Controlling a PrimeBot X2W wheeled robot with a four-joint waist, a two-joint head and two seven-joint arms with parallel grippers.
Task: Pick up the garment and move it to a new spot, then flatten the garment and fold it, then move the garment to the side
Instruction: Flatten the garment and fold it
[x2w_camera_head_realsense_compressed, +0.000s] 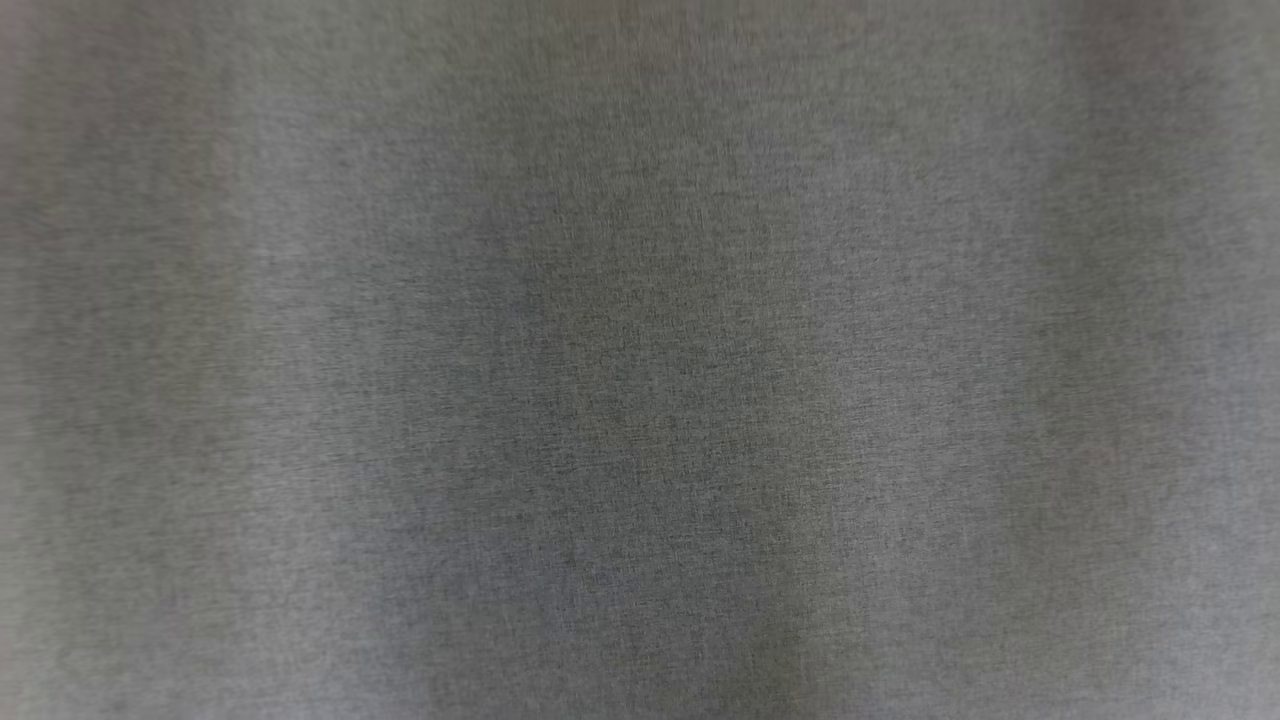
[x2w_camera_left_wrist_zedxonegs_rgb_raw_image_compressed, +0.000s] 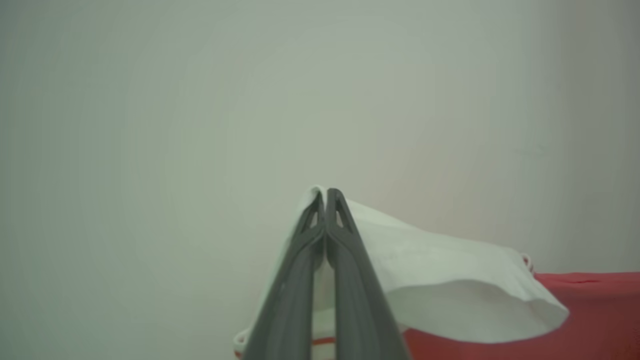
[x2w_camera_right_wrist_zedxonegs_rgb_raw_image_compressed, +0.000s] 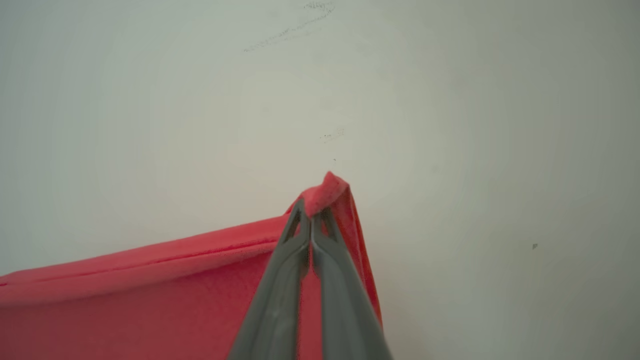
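Observation:
The garment is red with a white part. In the left wrist view my left gripper (x2w_camera_left_wrist_zedxonegs_rgb_raw_image_compressed: 326, 192) is shut on a fold of the white part (x2w_camera_left_wrist_zedxonegs_rgb_raw_image_compressed: 450, 280), which drapes off to the right over the red cloth (x2w_camera_left_wrist_zedxonegs_rgb_raw_image_compressed: 590, 310). In the right wrist view my right gripper (x2w_camera_right_wrist_zedxonegs_rgb_raw_image_compressed: 311, 210) is shut on a red corner of the garment (x2w_camera_right_wrist_zedxonegs_rgb_raw_image_compressed: 150, 300), whose hemmed edge stretches away to the left. A peak of red cloth pokes out past its fingertips. Close to the head camera is a blurred grey woven cloth (x2w_camera_head_realsense_compressed: 640, 360); I cannot tell whether it belongs to the garment.
Beyond the garment in both wrist views lies a plain pale surface (x2w_camera_left_wrist_zedxonegs_rgb_raw_image_compressed: 200, 125), with a few faint dark scuff marks (x2w_camera_right_wrist_zedxonegs_rgb_raw_image_compressed: 290, 30) in the right wrist view.

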